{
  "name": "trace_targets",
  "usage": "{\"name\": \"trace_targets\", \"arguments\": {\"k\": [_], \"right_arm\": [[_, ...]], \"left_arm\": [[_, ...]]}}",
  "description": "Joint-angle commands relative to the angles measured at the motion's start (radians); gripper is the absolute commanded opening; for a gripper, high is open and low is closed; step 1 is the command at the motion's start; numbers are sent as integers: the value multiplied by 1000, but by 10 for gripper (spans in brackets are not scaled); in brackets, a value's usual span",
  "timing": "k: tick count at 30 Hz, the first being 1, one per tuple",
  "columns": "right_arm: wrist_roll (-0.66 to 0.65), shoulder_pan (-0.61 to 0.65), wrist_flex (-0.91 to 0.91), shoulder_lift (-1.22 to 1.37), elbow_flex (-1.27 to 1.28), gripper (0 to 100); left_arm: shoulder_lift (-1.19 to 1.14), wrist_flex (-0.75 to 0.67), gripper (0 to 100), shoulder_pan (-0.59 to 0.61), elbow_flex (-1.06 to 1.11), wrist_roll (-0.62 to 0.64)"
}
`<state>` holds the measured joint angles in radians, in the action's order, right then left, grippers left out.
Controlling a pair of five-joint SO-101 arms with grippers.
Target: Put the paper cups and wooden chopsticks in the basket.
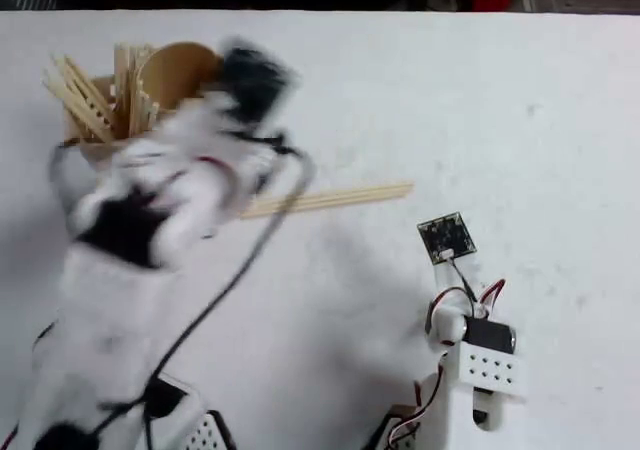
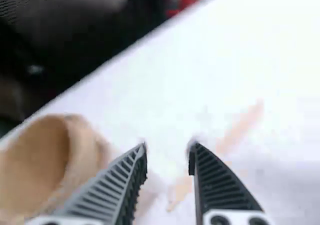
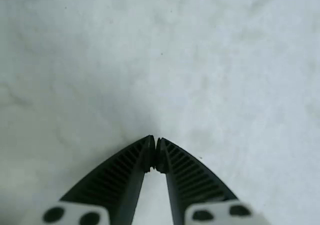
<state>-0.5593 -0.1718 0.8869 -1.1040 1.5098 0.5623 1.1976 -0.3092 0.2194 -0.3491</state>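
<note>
Evidently the left gripper [image 2: 167, 152], fingers [image 2: 125, 180] open and empty, is hovering beside the paper cup [image 2: 40, 160] in the basket [image 1: 85, 150] at the far left corner of the table [image 1: 520, 100], probably readying to fetch the wooden chopsticks [image 1: 330, 199] lying mid-table, while the right gripper [image 3: 154, 145] is sitting closed and empty by the near edge.

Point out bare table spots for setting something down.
Free: the white table's far right, beyond the loose wooden chopsticks and the shut right gripper; also the near middle between the arms. Crowded: far left, where the open left gripper sits by the stuffed tan basket and brown paper cup.
</note>
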Motion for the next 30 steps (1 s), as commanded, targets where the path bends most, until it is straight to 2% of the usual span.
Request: {"name": "trace_targets", "arguments": {"k": [1,8,14,18,23,30], "right_arm": [[-5,2,-15,-10,-5,20],[0,1,-15,-16,-12,17],[2,-51,27,-216,25,17],[2,-31,150,-437,80,17],[-8,-7,317,-714,137,21],[-9,-7,302,-674,132,21]], "left_arm": [[-208,21,147,-76,-75,-101],[-641,6,149,-50,-250,-298],[-974,6,148,-48,-453,-302],[-1148,18,147,-48,-612,-302],[-1314,110,146,-44,-810,-304],[-1480,184,146,-4,-1034,-304]]}}
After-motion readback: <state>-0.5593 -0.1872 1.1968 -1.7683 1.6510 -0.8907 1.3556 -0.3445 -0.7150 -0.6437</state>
